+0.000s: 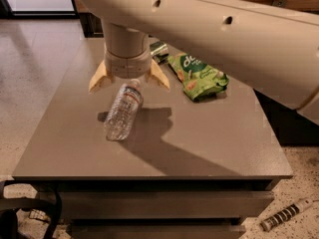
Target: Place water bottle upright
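Observation:
The water bottle [123, 110] is clear ribbed plastic with a narrow red-banded label near its neck. It lies on its side on the grey table [199, 143], its cap end pointing away toward the gripper. My gripper [129, 83] hangs from the thick cream arm directly over the bottle's cap end. Its two tan fingers [98, 78] are spread wide, one on each side of the bottle's neck. Nothing is held between them. The cap itself is partly hidden under the wrist.
A green snack bag [198, 76] lies on the table to the right of the gripper. A dark green object [159, 51] shows behind the wrist. The arm spans the upper right of the view. The table's front edge is near the bottom.

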### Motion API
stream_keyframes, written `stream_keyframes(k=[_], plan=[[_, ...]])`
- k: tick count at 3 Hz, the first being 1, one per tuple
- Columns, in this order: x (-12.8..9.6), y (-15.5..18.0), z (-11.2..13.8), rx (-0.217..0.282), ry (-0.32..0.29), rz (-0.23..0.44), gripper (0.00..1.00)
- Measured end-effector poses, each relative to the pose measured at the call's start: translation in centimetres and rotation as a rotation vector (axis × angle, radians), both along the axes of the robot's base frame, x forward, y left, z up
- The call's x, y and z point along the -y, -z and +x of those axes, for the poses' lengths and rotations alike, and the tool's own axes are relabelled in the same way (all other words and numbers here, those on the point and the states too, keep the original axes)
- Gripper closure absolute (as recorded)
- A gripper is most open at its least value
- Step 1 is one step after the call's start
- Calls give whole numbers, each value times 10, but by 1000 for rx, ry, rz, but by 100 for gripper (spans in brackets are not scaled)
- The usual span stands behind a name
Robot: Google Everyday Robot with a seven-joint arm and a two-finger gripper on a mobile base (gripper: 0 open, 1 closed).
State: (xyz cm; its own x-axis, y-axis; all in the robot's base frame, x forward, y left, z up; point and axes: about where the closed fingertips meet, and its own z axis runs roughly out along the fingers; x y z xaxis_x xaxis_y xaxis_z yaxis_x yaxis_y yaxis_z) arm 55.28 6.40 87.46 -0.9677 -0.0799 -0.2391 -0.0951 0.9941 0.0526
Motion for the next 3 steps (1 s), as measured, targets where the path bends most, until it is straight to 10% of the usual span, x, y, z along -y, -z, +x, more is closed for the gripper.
stream_keyframes(k=[3], plan=[[-8,16,10,-136,95,-77,0]])
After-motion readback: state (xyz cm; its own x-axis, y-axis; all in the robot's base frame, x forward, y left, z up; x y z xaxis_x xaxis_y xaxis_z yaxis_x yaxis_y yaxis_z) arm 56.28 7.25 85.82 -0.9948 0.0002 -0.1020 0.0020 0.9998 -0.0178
